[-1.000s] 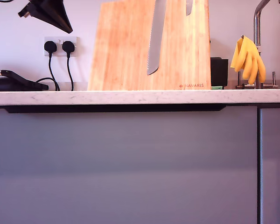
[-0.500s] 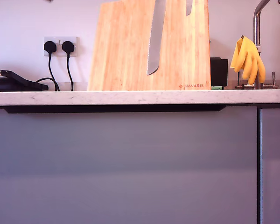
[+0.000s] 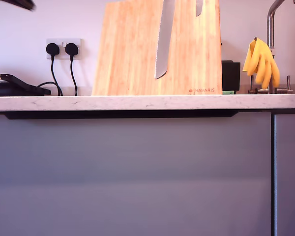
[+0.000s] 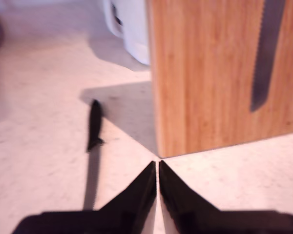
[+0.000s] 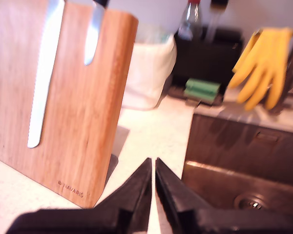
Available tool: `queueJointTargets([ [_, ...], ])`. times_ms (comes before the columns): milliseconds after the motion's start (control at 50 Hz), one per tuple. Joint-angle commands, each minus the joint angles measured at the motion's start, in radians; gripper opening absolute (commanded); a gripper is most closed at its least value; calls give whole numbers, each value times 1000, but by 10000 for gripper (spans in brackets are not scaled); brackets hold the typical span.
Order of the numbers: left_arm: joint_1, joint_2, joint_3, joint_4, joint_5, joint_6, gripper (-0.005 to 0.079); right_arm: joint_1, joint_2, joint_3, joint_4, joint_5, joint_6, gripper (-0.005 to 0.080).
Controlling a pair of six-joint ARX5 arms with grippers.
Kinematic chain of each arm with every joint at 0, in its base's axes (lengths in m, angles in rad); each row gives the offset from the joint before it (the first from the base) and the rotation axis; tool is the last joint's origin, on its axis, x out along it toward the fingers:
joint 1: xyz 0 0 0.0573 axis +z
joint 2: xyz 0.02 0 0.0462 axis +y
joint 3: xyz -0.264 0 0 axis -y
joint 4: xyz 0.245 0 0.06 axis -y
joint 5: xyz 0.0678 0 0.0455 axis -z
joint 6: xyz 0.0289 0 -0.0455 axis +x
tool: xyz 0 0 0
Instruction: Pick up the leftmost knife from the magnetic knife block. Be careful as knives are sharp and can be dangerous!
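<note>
The magnetic knife block (image 3: 132, 54) stands upright on the counter, also seen in the first wrist view (image 4: 200, 83) and the second wrist view (image 5: 83, 117). Stuck to it are a long serrated blade (image 3: 162, 42) and a short blade tip (image 3: 199, 7). A slim knife-like thing with a black handle (image 4: 94, 126) lies flat on the counter beside the block; I cannot tell whether it is the leftmost knife. My first gripper (image 4: 157, 164) hangs shut and empty above the counter near the block's lower corner. My second gripper (image 5: 152, 160) is shut and empty by the block's lettered corner.
Yellow rubber gloves (image 3: 260, 61) hang on the tap at the exterior view's right, above a sink (image 5: 234, 165). A green sponge (image 5: 201, 90) and a white container (image 5: 146, 73) sit behind the block. Two plugged sockets (image 3: 63, 49) and a black appliance (image 3: 12, 86) are at the exterior view's left.
The dark arm part at the exterior view's upper left rose out of the picture, and only a blurred sliver shows at that corner now. The block and its blades have not moved.
</note>
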Motion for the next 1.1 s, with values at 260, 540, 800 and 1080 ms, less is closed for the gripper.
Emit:
queueJointTargets([
  [260, -18, -183, -249, 142, -99, 2, -19, 27, -256, -308, 50, 98, -3, -12],
  [540, -18, -369, -448, 224, -105, -11, -19, 27, -490, -418, -33, 3, 51, -12],
  [800, -18, -588, -555, 159, -140, -11, -19, 27, -628, -417, -103, 44, 54, -12],
  [1080, -18, -781, -555, -14, -135, -47, -19, 27, -680, -409, -216, 14, 87, -12],
])
